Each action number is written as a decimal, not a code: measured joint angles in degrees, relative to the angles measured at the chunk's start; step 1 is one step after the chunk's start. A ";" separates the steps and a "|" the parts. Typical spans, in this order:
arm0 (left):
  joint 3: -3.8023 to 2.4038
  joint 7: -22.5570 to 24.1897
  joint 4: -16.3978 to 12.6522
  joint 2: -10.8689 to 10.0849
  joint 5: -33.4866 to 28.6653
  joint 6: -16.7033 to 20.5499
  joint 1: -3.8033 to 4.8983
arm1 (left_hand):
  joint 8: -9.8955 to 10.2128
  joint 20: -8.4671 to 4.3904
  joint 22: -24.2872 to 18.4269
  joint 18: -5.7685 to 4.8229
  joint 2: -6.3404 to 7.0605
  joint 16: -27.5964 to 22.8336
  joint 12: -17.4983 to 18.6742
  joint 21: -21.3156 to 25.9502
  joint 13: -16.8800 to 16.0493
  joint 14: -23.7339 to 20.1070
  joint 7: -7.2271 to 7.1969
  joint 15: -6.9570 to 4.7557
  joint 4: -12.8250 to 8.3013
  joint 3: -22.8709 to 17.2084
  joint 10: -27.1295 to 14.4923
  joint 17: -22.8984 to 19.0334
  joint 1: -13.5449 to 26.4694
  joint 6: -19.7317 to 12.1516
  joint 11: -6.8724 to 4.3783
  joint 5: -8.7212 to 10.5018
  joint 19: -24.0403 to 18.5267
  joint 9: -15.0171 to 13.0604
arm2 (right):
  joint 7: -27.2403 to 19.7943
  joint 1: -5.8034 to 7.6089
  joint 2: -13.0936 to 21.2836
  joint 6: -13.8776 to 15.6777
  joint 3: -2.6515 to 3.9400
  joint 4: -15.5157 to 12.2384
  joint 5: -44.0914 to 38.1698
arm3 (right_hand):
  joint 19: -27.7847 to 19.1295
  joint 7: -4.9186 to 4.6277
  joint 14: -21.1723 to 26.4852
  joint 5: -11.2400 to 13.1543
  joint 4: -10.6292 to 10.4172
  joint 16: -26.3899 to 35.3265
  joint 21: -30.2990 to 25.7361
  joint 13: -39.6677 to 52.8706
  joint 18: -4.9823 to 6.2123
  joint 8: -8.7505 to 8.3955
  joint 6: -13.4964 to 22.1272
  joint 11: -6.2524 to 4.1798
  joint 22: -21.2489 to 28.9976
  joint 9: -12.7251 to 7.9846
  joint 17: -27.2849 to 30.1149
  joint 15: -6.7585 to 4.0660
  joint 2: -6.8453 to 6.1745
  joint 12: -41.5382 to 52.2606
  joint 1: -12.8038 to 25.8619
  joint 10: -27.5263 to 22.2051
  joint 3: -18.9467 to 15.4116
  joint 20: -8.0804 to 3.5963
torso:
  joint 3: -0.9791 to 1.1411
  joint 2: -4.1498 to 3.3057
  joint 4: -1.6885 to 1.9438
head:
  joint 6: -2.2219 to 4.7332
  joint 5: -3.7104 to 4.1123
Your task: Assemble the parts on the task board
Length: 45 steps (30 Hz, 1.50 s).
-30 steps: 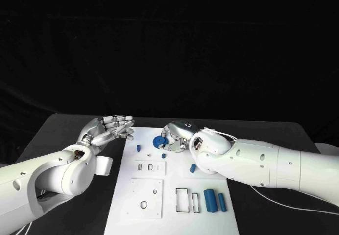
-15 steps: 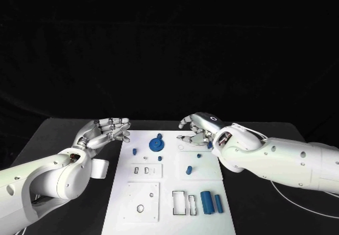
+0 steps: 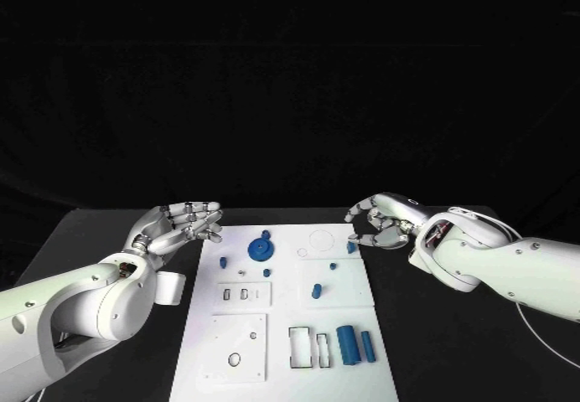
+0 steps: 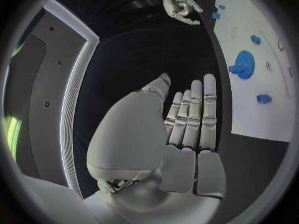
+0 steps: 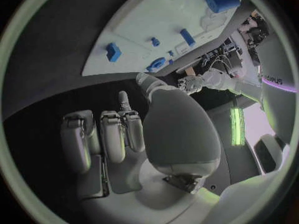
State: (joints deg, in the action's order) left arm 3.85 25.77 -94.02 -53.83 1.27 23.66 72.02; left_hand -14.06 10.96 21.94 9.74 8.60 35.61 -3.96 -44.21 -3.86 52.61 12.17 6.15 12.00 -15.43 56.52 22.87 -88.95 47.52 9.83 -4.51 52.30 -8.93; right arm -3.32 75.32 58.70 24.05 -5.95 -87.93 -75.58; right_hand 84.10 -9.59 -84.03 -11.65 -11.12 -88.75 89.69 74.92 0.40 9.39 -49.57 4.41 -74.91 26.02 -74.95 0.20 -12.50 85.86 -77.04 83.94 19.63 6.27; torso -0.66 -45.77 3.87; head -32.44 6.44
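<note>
Blue gear (image 3: 260, 248) flat on task board (image 3: 290, 352) | head view: two cylinders (image 3: 354, 343)

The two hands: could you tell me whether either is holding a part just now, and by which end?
Nothing is held. The left hand and the right hand both hang beside the task board with nothing in them.

No legible text, label, brand, number or sign appears on the white rectangular task board (image 3: 296, 310).
</note>
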 measured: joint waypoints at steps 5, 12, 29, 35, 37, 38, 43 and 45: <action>0.00 0.00 0.18 0.07 0.00 -0.14 0.00 | 0.00 0.00 0.00 0.00 0.00 0.00 0.00 0.00 0.00 -0.20 0.00 0.20 0.00 0.00 0.00 -0.03 0.00 0.00 0.00 0.00 0.00 0.00 | -1.63 -0.19 1.09 -1.53 -0.09 1.34 1.07 | 0.00 -0.29 0.00 0.00 0.23 0.00 0.00 0.00 0.00 -0.34 0.30 0.00 0.00 -0.12 0.00 0.00 -0.16 0.00 -0.16 0.00 -0.07 0.00 | 0.02 0.00 0.14 | -0.23 0.26; 0.00 0.00 0.34 0.05 0.00 -0.24 0.00 | 0.00 0.00 -0.01 0.00 0.00 0.00 0.00 0.00 0.00 -0.20 0.00 0.20 0.00 0.00 0.00 -0.05 0.00 0.00 0.00 0.00 0.00 0.00 | -2.86 -1.03 1.23 -3.13 -0.23 2.76 1.99 | 0.00 -0.30 0.00 0.00 0.54 0.00 0.00 0.00 0.00 -0.56 0.30 0.15 0.01 -0.17 0.01 0.00 -0.33 -0.22 -0.33 0.16 -0.08 0.00 | 0.08 -0.07 0.22 | -0.58 0.21; 0.00 0.00 0.44 0.16 0.01 -0.37 0.00 | 0.00 0.21 -0.01 0.00 0.00 0.00 0.00 0.00 0.00 -0.20 0.00 0.20 0.00 0.00 0.00 -0.04 0.00 0.00 0.00 0.00 -0.20 0.00 | -2.99 -3.01 -2.54 -3.76 -0.42 6.44 2.98 | 0.00 -0.29 0.00 0.00 0.54 0.00 0.00 -0.01 0.00 -0.56 0.30 0.15 -0.03 -0.17 0.01 0.00 -0.31 -0.22 -0.35 0.16 -0.09 0.00 | 0.01 -0.03 0.34 | -1.10 -0.12; 0.00 0.00 0.46 0.12 0.01 -0.38 0.00 | 0.00 0.21 -0.02 0.00 0.00 0.00 0.00 0.00 0.00 -0.20 0.00 0.21 -0.16 -0.16 0.00 -0.04 0.00 0.00 0.00 0.00 -0.20 0.00 | -2.89 -3.48 -3.31 -3.78 -0.46 7.18 3.09 | 0.00 -0.21 0.00 0.00 0.78 0.00 0.00 -0.01 0.00 -0.56 -0.41 0.15 -0.03 -0.05 0.02 0.00 -0.10 -0.22 -0.56 0.15 0.16 0.00 | -0.03 -0.01 0.26 | -1.24 -0.28; 0.00 0.00 0.46 0.12 0.01 -0.38 0.00 | 0.00 0.21 -0.02 0.00 0.00 0.00 0.00 0.00 0.00 -0.20 0.00 0.20 -0.16 -0.16 0.00 -0.04 0.00 0.00 0.00 0.00 -0.20 0.00 | -2.86 -3.52 -3.45 -3.78 -0.46 7.40 3.11 | 0.00 -0.04 0.00 0.00 1.04 0.01 0.00 -0.01 0.00 -0.41 -1.25 0.15 -0.03 0.02 0.02 0.00 0.27 -0.22 -0.94 0.15 0.55 0.00 | -0.03 0.01 0.22 | -1.29 -0.31; 0.00 0.00 0.46 0.12 0.01 -0.38 0.00 | 0.00 0.21 -0.02 0.00 0.00 0.00 0.00 0.00 0.00 -0.20 0.00 0.20 -0.16 -0.16 0.00 -0.04 0.00 0.00 0.00 0.00 -0.20 0.00 | -2.83 -3.54 -3.52 -3.78 -0.46 7.52 3.11 | 0.00 0.10 0.00 0.00 0.98 0.01 0.00 -0.01 0.00 -0.32 -1.53 0.15 -0.03 0.05 0.02 0.00 0.27 -0.22 -0.94 0.15 0.74 0.00 | -0.04 0.01 0.22 | -1.30 -0.32; 0.00 0.00 0.46 0.09 0.01 -0.38 0.00 | 0.00 0.21 -0.02 0.00 0.00 0.00 0.00 0.00 0.00 -0.20 0.00 0.21 -0.16 -0.16 0.01 -0.04 0.00 0.00 0.00 0.00 -0.20 0.00 | -2.60 -3.61 -3.84 -3.76 -0.46 7.99 3.11 | 0.00 0.19 0.00 0.00 1.10 0.01 0.00 -0.01 0.00 -0.32 -2.04 0.15 -0.02 0.05 0.02 0.00 0.32 0.03 -0.98 0.15 1.29 0.00 | -0.03 0.03 0.22 | -1.35 -0.37; 0.00 0.00 0.46 0.08 0.01 -0.38 0.00 | 0.00 0.09 -0.02 0.00 0.00 0.00 0.00 0.00 0.00 -0.20 0.00 0.21 -0.16 -0.16 0.00 -0.07 0.00 0.00 0.00 0.00 -0.32 0.00 | -2.54 -3.62 -3.88 -3.74 -0.46 8.10 3.09 | 0.00 0.39 0.00 0.00 1.31 0.01 0.00 -0.01 0.00 -0.32 -2.23 0.15 -0.02 0.05 0.02 0.00 0.50 0.03 -1.16 0.15 1.51 0.00 | -0.03 0.03 0.22 | -1.36 -0.37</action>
State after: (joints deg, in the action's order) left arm 3.86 25.78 -93.56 -53.74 1.28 23.28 72.02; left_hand -14.06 11.05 21.92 9.74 8.60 35.61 -3.96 -44.20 -3.86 52.41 12.17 6.35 11.84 -15.59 56.52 22.80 -88.95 47.52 9.83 -4.51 51.98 -8.93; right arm -5.86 71.70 54.82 20.32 -6.41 -79.83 -72.48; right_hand 84.09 -9.21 -84.03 -11.65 -9.80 -88.75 89.69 74.91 0.40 9.07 -51.81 4.56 -74.93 26.07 -74.92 0.20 -12.00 85.89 -78.21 84.09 21.14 6.27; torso -0.69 -45.74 4.09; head -33.79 6.06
